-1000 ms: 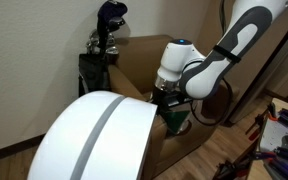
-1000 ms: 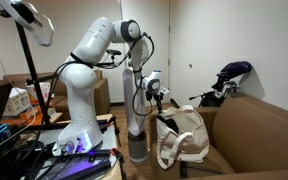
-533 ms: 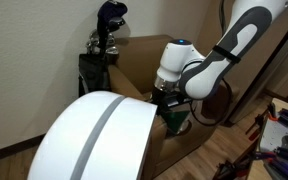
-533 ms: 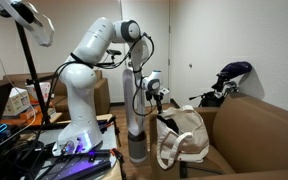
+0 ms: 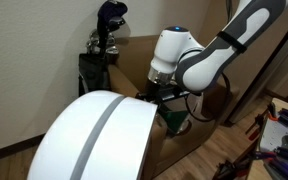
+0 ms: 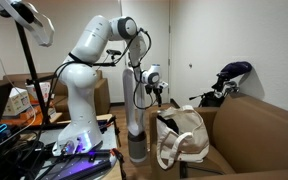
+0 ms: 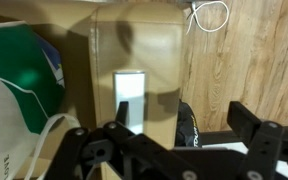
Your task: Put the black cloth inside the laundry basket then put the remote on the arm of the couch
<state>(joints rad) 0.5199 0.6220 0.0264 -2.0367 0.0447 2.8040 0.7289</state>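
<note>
Black fingers [image 7: 188,128] stand fully apart in the wrist view, with nothing gripped and the gap bare. Remote [image 7: 131,92], pale and oblong, lies flat just beyond the left fingertip, a little left of the gap's centre. Its long axis runs near-to-far, crosswise to the line between the fingertips, so the gap spans its narrow width. It rests on a narrow, flat tan pad that I take for the arm of the couch [image 7: 164,55]. Cannot tell from this view whether fingertip and remote touch. In an exterior view the fingers [image 6: 155,92] hang higher than the laundry basket [image 6: 184,135] and clear of it, so probably apart. Basket, cream with a green lower part, sits just left of the pad; wood floor [image 7: 244,70] to the right. Black cloth made out in an exterior view, inside the basket. Judgement: remote looks placed. Next move is likely a straight lift away, or a straight drop if a regrasp is wanted.
</note>
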